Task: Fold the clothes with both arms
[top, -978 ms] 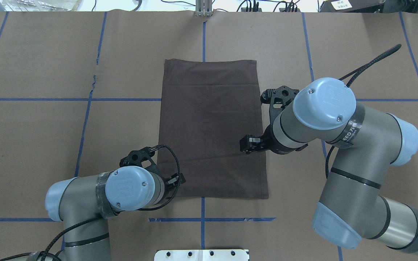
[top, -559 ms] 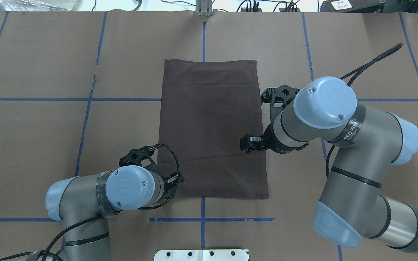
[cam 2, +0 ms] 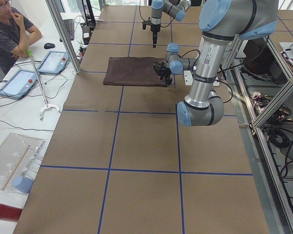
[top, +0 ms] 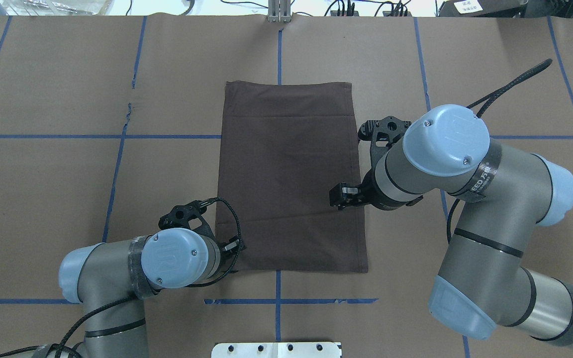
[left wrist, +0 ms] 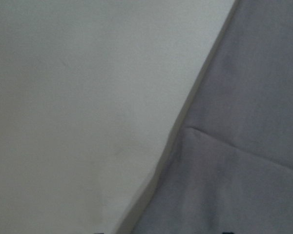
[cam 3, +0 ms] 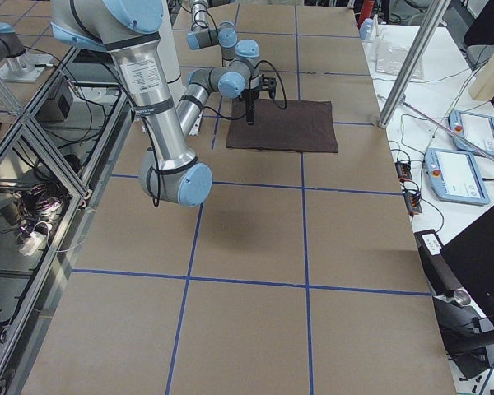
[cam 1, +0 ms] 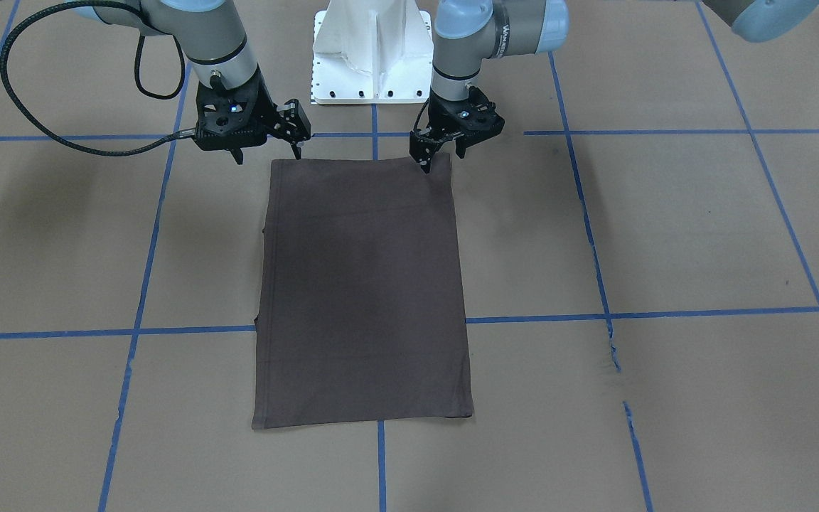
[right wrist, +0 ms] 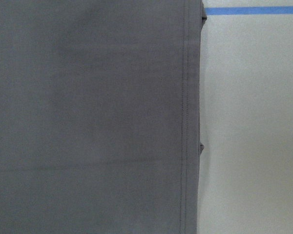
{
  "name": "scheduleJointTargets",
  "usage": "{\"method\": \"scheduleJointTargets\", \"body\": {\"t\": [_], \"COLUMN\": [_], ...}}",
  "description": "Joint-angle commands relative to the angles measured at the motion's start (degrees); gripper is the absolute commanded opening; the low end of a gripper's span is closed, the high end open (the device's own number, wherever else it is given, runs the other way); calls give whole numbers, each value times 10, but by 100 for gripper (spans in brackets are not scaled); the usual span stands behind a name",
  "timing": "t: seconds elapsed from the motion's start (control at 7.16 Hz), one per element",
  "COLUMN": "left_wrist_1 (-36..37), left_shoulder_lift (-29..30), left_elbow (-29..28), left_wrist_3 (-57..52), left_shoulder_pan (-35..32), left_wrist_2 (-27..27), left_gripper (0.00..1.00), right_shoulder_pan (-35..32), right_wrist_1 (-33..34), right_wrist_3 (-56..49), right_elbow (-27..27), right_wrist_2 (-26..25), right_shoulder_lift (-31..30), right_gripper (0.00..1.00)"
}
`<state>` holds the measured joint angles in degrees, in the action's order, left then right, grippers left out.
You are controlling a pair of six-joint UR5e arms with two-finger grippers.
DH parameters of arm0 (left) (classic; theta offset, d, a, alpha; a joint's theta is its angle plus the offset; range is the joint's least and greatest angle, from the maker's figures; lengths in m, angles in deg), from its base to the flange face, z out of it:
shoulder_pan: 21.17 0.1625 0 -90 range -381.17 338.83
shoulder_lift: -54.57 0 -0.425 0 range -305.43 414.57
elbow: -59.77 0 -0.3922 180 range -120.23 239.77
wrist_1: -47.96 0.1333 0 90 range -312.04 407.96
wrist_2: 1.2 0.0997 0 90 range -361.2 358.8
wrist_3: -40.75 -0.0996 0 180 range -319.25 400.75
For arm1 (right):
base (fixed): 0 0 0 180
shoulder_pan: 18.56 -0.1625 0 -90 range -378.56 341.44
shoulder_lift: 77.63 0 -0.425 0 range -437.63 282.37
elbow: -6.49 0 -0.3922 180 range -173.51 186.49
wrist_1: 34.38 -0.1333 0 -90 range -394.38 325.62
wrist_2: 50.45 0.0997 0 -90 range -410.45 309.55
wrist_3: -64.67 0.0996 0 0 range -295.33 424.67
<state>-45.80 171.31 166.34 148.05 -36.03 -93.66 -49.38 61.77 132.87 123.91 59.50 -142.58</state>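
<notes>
Two tools spread open: left tool at T-shirt corner, right tool near other corner; both mostly hidden overhead.

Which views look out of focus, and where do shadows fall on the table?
Left wrist view: blurred, dark grey-brown T-shirt edge fuzzy. Right wrist view: sharper, hem stitching readable. Front-facing view: soft arm shadow on brown paper-covered table, at view's left.
</notes>
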Motion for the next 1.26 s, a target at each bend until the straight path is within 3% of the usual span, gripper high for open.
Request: {"method": "scheduleJointTargets", "body": {"t": [0.0,0.14,1.12], "left_wrist_1": [0,0,-1], "left_shoulder_lift": [0,1,3], "left_elbow": [0,0,-7], "left_wrist_3": [1,1,9], "left_shoulder_pan": [2,2,12], "left_wrist_2": [0,-1,0], "left_gripper": [73,68,68], "right_shoulder_pan": [0,0,-11], "right_wrist_1": [0,0,0], "right_wrist_3": [0,0,0], "right_elbow": [0,0,0], "right_wrist_2": [0,2,17], "right_shoulder_lift": [0,0,0], "right_gripper": [100,100,100]}}
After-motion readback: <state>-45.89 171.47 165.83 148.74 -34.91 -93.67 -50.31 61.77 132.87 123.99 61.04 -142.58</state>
